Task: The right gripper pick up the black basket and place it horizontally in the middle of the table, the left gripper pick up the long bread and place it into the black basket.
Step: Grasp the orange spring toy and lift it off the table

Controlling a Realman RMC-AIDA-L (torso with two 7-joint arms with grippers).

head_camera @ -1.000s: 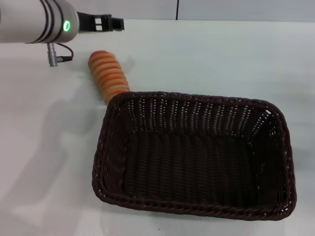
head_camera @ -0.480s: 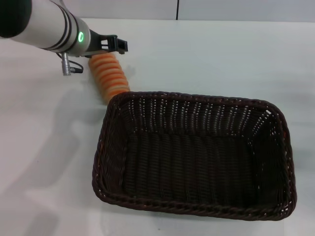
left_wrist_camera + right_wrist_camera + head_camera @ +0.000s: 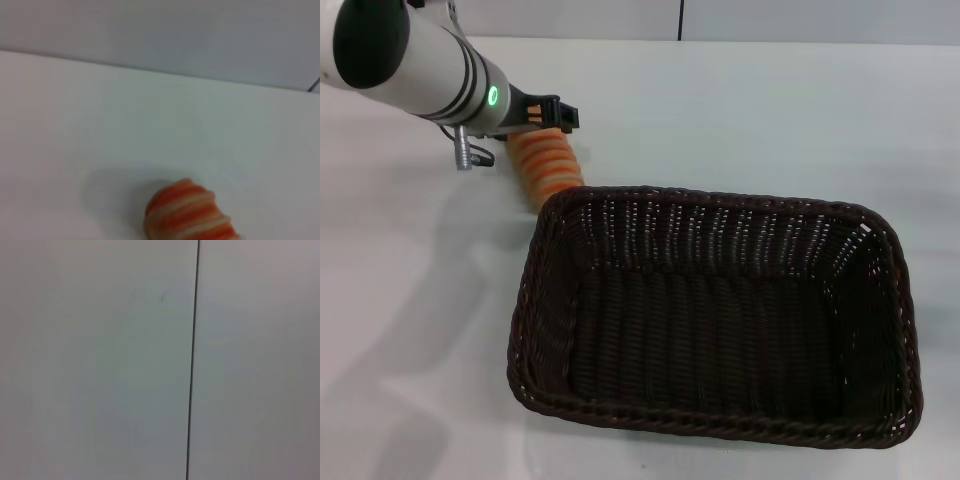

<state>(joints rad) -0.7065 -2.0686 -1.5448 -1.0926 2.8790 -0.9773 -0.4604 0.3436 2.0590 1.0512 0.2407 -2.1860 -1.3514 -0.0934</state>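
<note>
Hovering over the far end of the long bread (image 3: 546, 165) near the table's (image 3: 740, 120) far-left corner, the left gripper (image 3: 554, 113) is lining up a grasp; its fingers are wide open. The black basket (image 3: 715, 312) is sitting lengthwise mid-table, ready to receive it.

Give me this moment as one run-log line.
left gripper: over far end of long bread, wide open | black basket: mid-table, empty | right gripper: out of view
</note>
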